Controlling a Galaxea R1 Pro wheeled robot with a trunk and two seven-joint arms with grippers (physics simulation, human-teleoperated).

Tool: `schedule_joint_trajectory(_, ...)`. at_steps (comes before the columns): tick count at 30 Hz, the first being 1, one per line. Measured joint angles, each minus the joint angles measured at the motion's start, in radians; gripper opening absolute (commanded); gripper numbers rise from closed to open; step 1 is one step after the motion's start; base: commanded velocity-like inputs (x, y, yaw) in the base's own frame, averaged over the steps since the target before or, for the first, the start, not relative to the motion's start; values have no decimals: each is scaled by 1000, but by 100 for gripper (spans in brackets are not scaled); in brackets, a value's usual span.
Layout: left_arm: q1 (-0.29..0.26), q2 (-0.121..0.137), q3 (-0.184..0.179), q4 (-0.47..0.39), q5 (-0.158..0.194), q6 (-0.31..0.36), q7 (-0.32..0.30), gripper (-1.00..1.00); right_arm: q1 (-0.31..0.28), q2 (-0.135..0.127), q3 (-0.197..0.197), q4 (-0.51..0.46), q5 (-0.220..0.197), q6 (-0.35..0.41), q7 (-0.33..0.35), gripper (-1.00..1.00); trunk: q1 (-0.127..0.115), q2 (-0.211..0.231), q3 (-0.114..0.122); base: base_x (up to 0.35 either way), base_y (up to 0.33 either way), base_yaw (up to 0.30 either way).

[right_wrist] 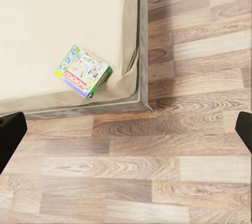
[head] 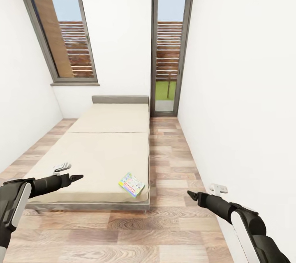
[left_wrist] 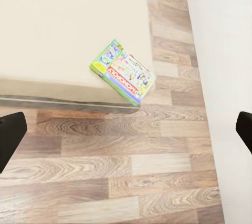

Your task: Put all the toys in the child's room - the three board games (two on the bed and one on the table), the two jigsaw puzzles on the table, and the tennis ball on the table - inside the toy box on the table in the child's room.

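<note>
Head view looked down a narrow white-walled room with a wood-plank floor [head: 172, 213] and two tall grey-framed windows [head: 61, 28] at the far end. The bed [head: 98, 148] ran lengthwise from the grey headboard [head: 120, 99] toward the robot, its beige mattress bare except for one board game [head: 132, 184]. That flat box, with a pale cover, green edging and red lettering, lay turned at an angle near the mattress's near right corner, close to the foot edge and the side edge with its near corner jutting out over the foot edge.

Both arms reached forward at about the same height. The left gripper [head: 77, 178] hung over the near left part of the mattress, well apart from the game. The right gripper [head: 192, 194] was above the floor to the right of the bed, also apart from the box.

Left wrist view showed the board game [left_wrist: 124, 71] on the bed corner, with dark fingertips [left_wrist: 10, 137] at the picture's two sides, spread wide and holding nothing. Right wrist view showed the same box [right_wrist: 83, 71] from another angle and the fingertips [right_wrist: 10, 134] likewise far apart and empty.
</note>
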Motion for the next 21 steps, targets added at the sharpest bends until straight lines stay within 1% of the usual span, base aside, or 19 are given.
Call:
schedule_joint_trajectory(7, 0, 0, -1, 0, 0, 0, 0, 100, 0, 0, 0, 0, 0, 0, 0, 100, 0, 0, 0, 52, -89, 0)
schedule_joint_trajectory(21, 0, -4, -3, 3, 4, 1, -1, 100, 0, 0, 1, 0, 0, -1, 0, 100, 0, 0, 0, 5, -9, 0)
